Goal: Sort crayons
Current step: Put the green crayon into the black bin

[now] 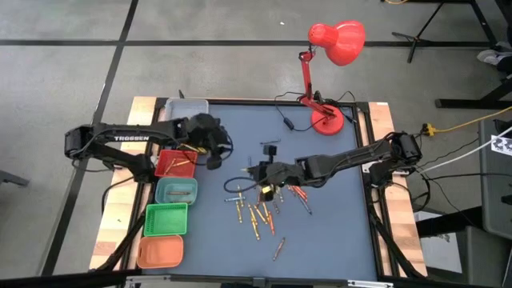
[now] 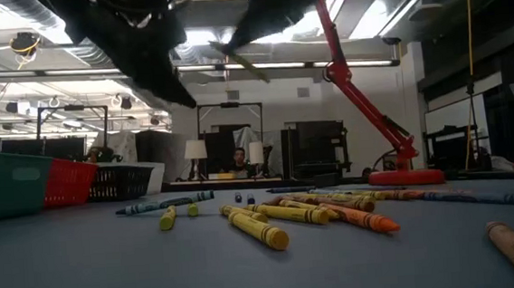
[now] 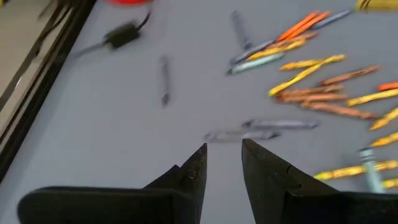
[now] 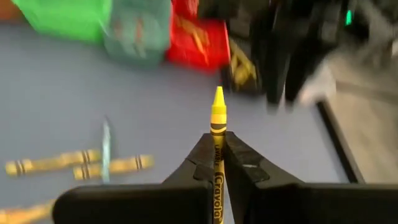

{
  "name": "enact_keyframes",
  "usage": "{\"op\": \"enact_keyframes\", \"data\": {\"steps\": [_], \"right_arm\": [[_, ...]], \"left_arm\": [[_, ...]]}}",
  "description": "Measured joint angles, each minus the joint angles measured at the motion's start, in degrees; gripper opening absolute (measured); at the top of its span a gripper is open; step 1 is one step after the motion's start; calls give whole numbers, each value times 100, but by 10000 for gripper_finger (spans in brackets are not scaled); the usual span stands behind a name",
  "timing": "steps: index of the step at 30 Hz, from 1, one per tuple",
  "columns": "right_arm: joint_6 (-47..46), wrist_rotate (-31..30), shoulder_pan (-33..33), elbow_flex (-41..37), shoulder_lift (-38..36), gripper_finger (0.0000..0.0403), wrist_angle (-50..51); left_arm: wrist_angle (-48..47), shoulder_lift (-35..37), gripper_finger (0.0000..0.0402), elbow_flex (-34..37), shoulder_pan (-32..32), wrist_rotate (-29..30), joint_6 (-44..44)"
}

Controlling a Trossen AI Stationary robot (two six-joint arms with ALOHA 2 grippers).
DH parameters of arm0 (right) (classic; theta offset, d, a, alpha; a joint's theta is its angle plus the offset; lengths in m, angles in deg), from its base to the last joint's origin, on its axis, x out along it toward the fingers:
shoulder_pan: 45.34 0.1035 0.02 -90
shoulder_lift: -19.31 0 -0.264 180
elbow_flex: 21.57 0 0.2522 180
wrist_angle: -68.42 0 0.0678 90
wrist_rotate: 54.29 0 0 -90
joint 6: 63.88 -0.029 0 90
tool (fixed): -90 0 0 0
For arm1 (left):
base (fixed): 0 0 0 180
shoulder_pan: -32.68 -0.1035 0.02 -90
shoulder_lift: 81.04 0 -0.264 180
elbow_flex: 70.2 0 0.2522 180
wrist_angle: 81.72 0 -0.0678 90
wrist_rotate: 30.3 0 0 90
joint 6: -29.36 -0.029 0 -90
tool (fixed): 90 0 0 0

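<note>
A yellow crayon (image 4: 217,121) is clamped between the closed fingers of the right gripper (image 4: 218,163), its pointed tip sticking out past the fingertips. In the high view the right gripper (image 1: 258,171) is seen above the middle of the dark blue desk (image 1: 336,232), just beside the loose pile of crayons (image 1: 264,210). The crayons are scattered on the desk in orange, yellow and dark colours; in the low view they lie flat across the surface (image 2: 298,212), with one lone crayon (image 1: 278,249) set apart nearer the front edge.

The left gripper (image 1: 214,152) is held over the desk close to the red bin (image 1: 174,164). Its fingers (image 3: 194,171) are parted with a gap between the tips, and nothing is gripped between them.

Five small bins are lined up along the left side of the desk: a grey bin, the red bin, a teal bin (image 1: 177,191), a green bin (image 1: 166,219) and an orange bin (image 1: 160,252). Sticks can be made out inside the red and teal bins. A red desk lamp (image 1: 330,56) stands at the far right corner
</note>
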Motion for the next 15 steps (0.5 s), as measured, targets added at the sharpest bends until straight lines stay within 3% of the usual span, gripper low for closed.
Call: {"op": "enact_keyframes", "data": {"steps": [6, 15], "right_arm": [[511, 414, 2, 2, 0, 16, -718], [702, 413, 2, 2, 0, 16, -1251]], "left_arm": [[612, 0, 85, 0, 713, -1, -23], [1400, 0, 85, 0, 1448, 29, -545]]}}
